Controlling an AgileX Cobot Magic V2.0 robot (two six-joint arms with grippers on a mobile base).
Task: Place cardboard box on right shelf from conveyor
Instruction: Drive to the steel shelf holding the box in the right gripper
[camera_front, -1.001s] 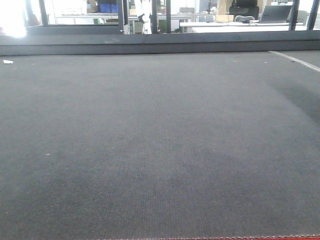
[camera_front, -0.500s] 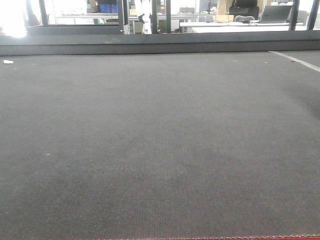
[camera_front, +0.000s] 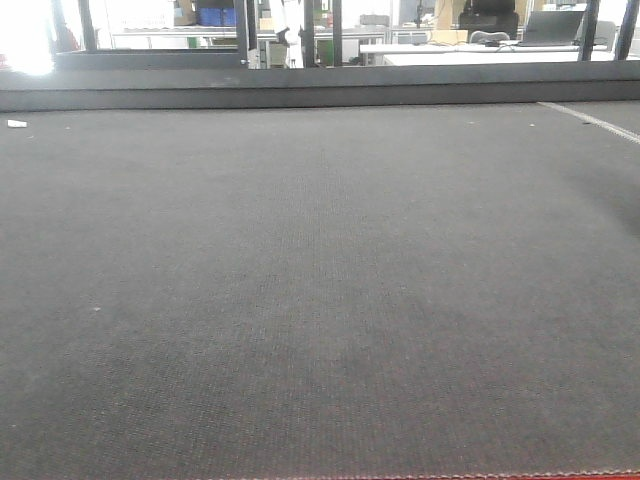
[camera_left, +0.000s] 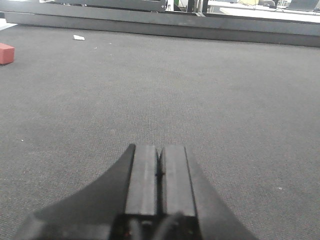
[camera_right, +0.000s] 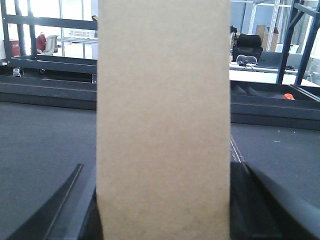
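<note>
Cardboard box (camera_right: 163, 100): upright, plain tan face filling the middle of the right wrist view. It is held between the dark fingers of the right claw (camera_right: 162, 170), which are spread to the box's width, one against each side. Lower edge hidden, so cannot tell whether it clears the conveyor (camera_front: 320, 300).

Left claw (camera_left: 159, 150): pads pressed together, nothing in them, low over the conveyor.

No box lies on the belt in the front view, so it reads as already picked up.

Farther along the conveyor, at the left of the left wrist view, sits a small red block (camera_left: 5, 53). A white scrap (camera_left: 78, 37) lies beyond it, near the far rail.

Behind the conveyor: dark frames, desks, an office chair (camera_right: 248, 44). Right shelf not in any view.

Judgement: grasp done. The swing to the shelf, set-down and release are all left.
</note>
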